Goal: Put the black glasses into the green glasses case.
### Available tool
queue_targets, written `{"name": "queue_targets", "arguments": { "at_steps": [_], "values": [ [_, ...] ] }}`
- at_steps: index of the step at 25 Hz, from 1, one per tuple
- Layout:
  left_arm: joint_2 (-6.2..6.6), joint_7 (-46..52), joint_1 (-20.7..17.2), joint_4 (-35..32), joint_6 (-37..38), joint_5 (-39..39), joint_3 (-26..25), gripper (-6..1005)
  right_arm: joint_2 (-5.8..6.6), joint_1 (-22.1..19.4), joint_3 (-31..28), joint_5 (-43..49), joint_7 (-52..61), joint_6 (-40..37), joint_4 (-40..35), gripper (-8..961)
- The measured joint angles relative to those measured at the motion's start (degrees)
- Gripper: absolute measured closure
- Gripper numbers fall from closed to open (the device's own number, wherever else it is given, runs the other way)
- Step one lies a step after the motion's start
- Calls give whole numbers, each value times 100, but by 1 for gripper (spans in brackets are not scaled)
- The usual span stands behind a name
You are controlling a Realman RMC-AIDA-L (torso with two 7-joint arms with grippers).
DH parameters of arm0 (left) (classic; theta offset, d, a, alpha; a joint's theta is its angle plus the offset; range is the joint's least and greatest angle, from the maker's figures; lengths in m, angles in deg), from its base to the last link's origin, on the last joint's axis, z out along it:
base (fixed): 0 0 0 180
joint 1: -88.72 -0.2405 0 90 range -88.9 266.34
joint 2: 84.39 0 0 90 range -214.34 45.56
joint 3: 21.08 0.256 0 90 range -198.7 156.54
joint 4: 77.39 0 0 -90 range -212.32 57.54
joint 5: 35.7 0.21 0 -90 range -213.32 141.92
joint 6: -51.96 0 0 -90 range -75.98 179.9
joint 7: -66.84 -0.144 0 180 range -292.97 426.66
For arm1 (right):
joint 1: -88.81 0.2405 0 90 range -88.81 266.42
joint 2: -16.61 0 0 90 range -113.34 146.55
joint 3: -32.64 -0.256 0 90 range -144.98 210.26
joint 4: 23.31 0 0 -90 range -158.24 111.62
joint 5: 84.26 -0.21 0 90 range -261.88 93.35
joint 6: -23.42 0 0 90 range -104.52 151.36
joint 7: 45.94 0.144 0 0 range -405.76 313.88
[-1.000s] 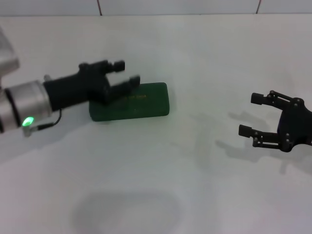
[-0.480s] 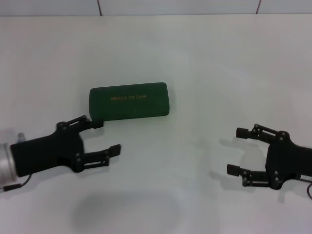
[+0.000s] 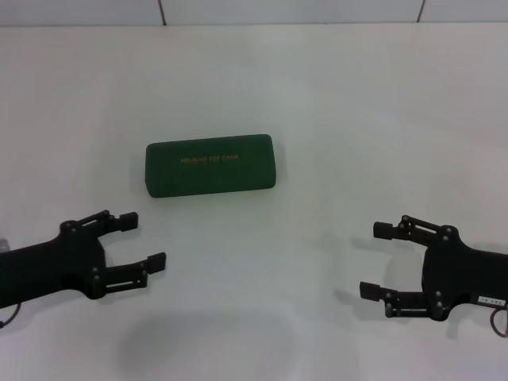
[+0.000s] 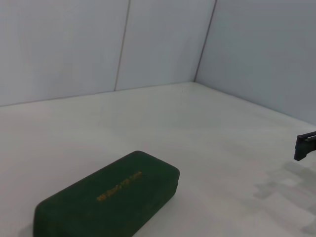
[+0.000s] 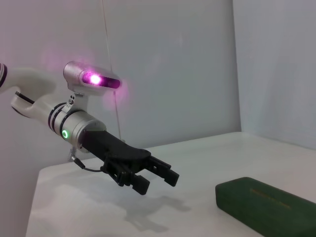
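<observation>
Both arms had pulled back toward the near edge of the bench (image 3: 333,103) since a moment before. One second earlier the left pincer (image 3: 144,239) was right over the green glasses case (image 3: 210,164). Now it sat near and to the left, well apart from the case. The right pincer (image 3: 379,260) had also slid back and sat near and to the right.

Both pincers were open, and neither one held anything.

The green glasses case lay shut on the bench, a little left of the middle and farther away than both pincers. Its long side ran from left to right, and the gold writing on its lid faced up. Nothing touched it.

The black glasses could not be seen in any view. My guess is that they were already inside the shut case, but the pictures do not show that.

The case lay far and a bit to the right of the left pincer. From the right pincer it lay far and well to the left. So the left pincer was the nearer one, and it would be the easy one to reach the case again if that were needed.
</observation>
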Motion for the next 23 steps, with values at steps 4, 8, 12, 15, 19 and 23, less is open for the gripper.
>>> {"name": "queue_targets", "arguments": {
  "at_steps": [4, 8, 12, 15, 19, 23],
  "values": [
    [0, 10, -13, -6, 78, 90, -161, 118, 1, 47, -34, 1, 15, 2, -14, 78],
    [6, 33, -95, -61, 278, 129, -303, 118, 16, 122, -43, -2, 22, 10, -3, 78],
    [7, 23, -143, -66, 578, 244, -651, 118, 36, 182, -51, -28, 24, 32, -15, 78],
    [4, 14, -146, -66, 720, 412, -788, 118, 76, 276, -52, -34, 30, 37, -15, 78],
    [3, 37, -131, -69, 813, 534, -809, 118, 145, 405, -49, -4, 111, 37, -14, 78],
    [44, 45, -104, -76, 957, 554, -810, 118, 266, 552, -25, 63, 167, -48, -20, 78]
  ]
}}
